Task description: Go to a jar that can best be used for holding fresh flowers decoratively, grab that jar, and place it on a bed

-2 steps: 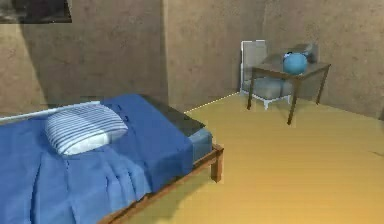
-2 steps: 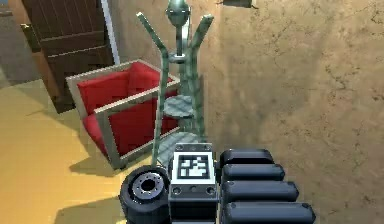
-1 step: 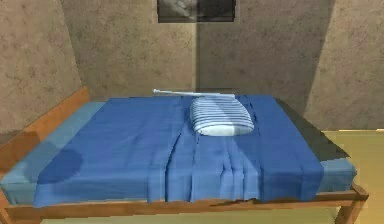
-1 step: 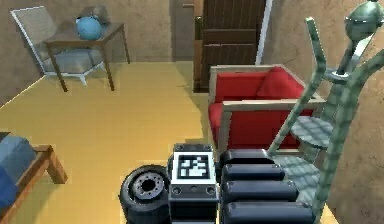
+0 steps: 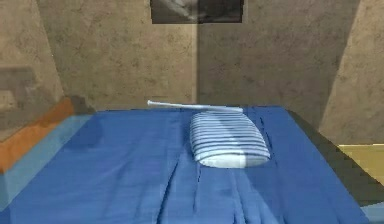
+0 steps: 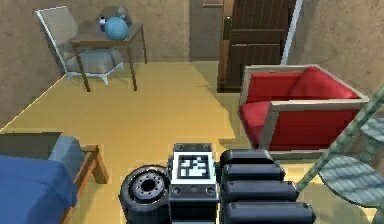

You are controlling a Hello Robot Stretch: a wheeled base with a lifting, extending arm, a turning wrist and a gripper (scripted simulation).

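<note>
A bed [image 5: 110, 165] with a creased blue cover is faced squarely in the forward view. A blue-and-white striped pillow [image 5: 228, 138] is laid near its head, and a thin white rod [image 5: 190, 104] lies just behind the pillow. A dark framed picture [image 5: 197, 10] is hung on the brown wall above. This heading is judged to suit the placing step, since the bed is where the jar is to be set.

In the arm side view a small wooden table [image 6: 128, 42] is stood by the far wall, and a blue rounded object [image 6: 117, 28] is rested on its top. By shape and colour it may be the jar, though this cannot be settled; it is well apart from the robot. A pale chair [image 6: 60, 30] is set just beside the table, and a red armchair with a pale wooden frame [image 6: 300, 105] is placed nearer.

The dark segmented arm [image 6: 255, 185] is carried low and short against the body, a pose judged fit for driving. Left of a white marker square [image 6: 192, 165], the gripper [image 6: 148, 192] is seen as a dark round body. Its far end cannot be made out, so it cannot be told whether anything is held, nor how the fingers are set.
</note>
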